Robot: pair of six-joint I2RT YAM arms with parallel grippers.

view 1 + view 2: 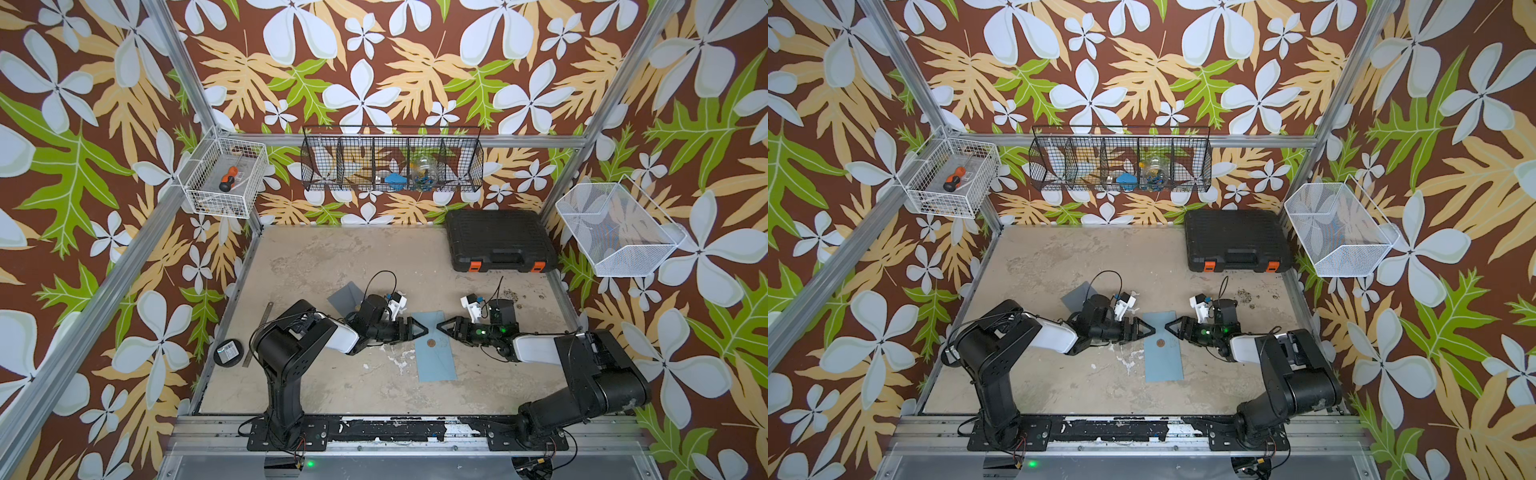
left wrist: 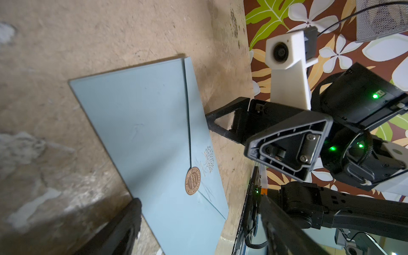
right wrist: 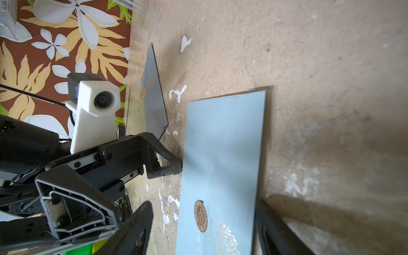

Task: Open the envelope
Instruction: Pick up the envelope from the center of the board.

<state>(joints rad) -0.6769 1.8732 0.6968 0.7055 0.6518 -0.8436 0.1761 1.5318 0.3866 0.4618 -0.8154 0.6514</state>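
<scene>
Inspection runs left to right across both top views.

1. A white wire basket [image 1: 226,178] hangs on the left frame post with a screwdriver [image 1: 227,178] lying in it.
2. A round black item [image 1: 228,352] and a metal ruler [image 1: 257,334] lie on the desk [image 1: 332,257] near its left edge.
3. A grey envelope [image 1: 347,293] lies on the desk, partly hidden behind the left arm.
4. The left pincer [image 1: 426,330] is spread wide and grips nothing. Its tip reaches over the left edge of the blue envelope [image 1: 436,361].
5. The blue envelope lies flat on the middle of the desk, between the two pincers, long side running front to back. Its flap is down, held by a round brown seal [image 1: 431,342] (gold leaf print beside it shows in the wrist views).
6. The right pincer [image 1: 438,327] is likewise spread apart and empty, its tip over the envelope's right edge, facing the left one closely. Whether either tip touches the paper cannot be told.
7. A closed black case [image 1: 500,241] sits at the far right corner.
8. A white mesh basket [image 1: 615,232] hangs on the right wall.
</scene>
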